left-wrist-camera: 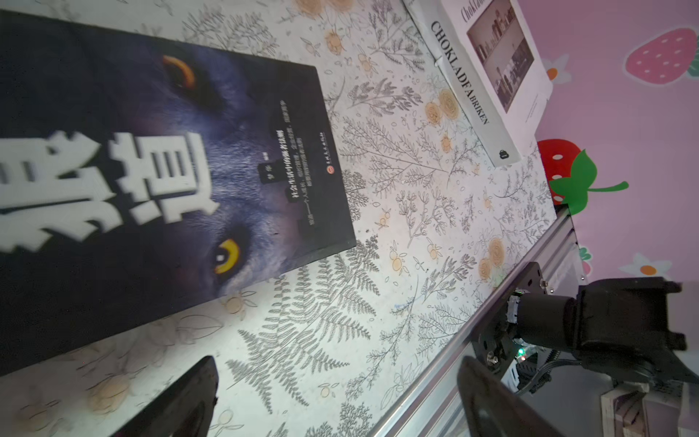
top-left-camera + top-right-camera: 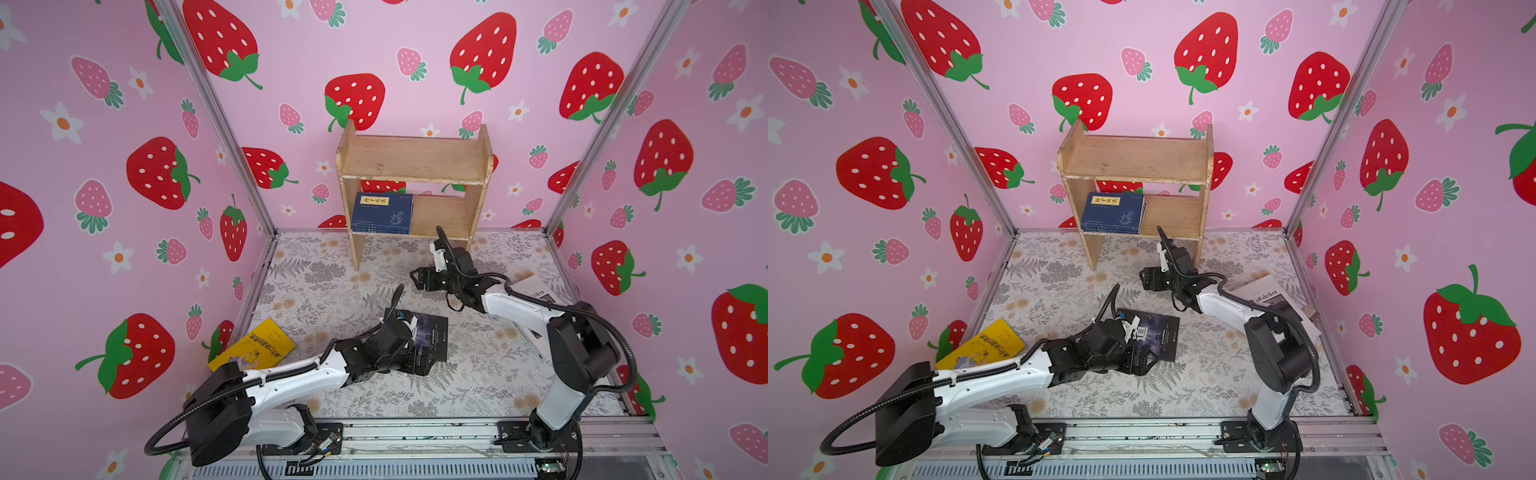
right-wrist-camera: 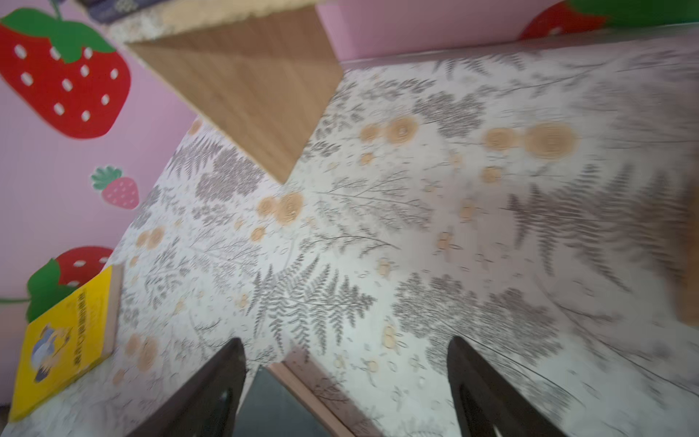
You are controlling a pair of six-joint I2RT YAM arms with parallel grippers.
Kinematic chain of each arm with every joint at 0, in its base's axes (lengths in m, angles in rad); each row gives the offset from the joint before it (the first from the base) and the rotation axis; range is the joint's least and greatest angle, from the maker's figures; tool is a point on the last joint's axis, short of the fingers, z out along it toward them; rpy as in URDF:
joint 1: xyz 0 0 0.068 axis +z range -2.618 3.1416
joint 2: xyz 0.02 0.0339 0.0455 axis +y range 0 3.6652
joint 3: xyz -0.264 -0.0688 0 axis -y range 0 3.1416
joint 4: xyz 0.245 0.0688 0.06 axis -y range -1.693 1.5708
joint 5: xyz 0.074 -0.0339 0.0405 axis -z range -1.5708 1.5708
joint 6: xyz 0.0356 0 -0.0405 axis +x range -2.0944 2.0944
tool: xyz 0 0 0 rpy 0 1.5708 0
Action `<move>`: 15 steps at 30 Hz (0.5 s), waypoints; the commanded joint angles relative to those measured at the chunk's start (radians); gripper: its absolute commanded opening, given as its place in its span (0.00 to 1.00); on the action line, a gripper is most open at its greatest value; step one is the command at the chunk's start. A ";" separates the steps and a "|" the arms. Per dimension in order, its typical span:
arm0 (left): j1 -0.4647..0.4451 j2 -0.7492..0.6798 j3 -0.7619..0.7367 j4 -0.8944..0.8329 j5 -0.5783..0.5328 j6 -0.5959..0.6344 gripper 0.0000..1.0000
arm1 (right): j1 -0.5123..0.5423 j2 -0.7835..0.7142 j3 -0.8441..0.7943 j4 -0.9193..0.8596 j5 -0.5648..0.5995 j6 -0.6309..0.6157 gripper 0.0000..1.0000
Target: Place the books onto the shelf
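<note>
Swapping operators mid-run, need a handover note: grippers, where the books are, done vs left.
Left gripper: open, empty, low beside the black book on the table.
Right gripper: open, empty, in front of the shelf.
Done: navy books stacked flat on the lower tier, left side; upper tier bare.
To do: black book, yellow book by the left wall, white Chokladfabriken book on the right, partly behind the right arm.

Pink strawberry-print walls (image 2: 291, 62) w/ alu corner posts (image 2: 216, 116); fern-print floor mat (image 2: 324, 282).
</note>
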 commanded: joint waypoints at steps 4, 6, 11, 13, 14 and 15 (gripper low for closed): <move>0.245 -0.048 -0.090 -0.031 0.084 0.058 1.00 | 0.019 -0.185 -0.278 -0.064 0.091 0.130 0.87; 0.303 -0.033 -0.099 -0.012 0.123 0.073 1.00 | 0.020 -0.244 -0.360 -0.038 0.079 0.173 0.87; 0.372 0.040 -0.083 -0.004 0.173 0.099 1.00 | 0.033 -0.310 -0.487 0.011 0.016 0.248 0.85; 0.384 0.064 -0.087 0.009 0.181 0.093 1.00 | 0.043 -0.304 -0.509 0.031 0.009 0.265 0.84; 0.391 0.077 -0.090 0.016 0.193 0.086 1.00 | 0.048 -0.293 -0.515 0.040 0.008 0.271 0.83; 0.396 0.090 -0.091 0.023 0.200 0.077 1.00 | 0.052 -0.282 -0.518 0.047 0.005 0.276 0.82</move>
